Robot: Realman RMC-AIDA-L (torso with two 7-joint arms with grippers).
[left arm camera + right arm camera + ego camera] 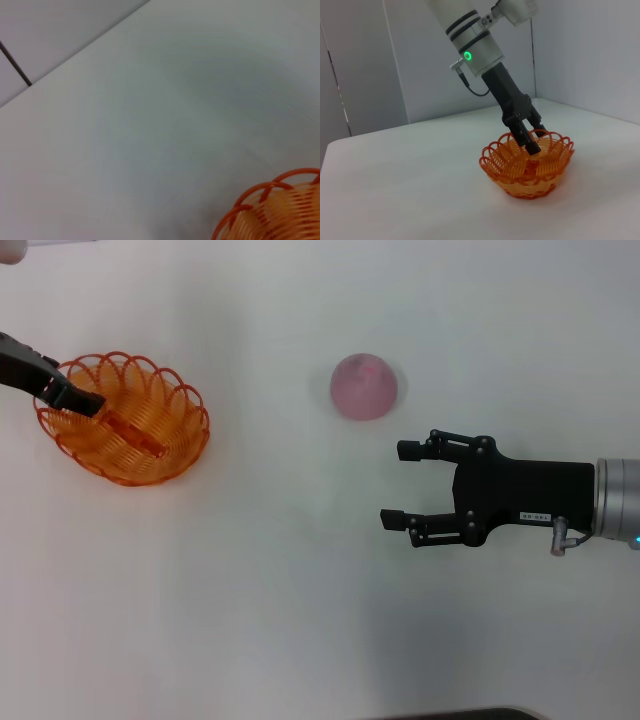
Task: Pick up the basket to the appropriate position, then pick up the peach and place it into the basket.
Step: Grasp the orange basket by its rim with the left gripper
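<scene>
Two tools are at work on your white bench (250,620). Nearest you, toward the bench's right edge, the right tool (393,483) hovers with its fingers spread apart, holding nothing; the peach (364,386) lies just beyond it, apart from it, about mid-bench. Toward the left edge, the left tool (529,138) reaches down into the basket (125,420), one finger inside and one outside the rim on its far-left side; it has not clamped the wire.
</scene>
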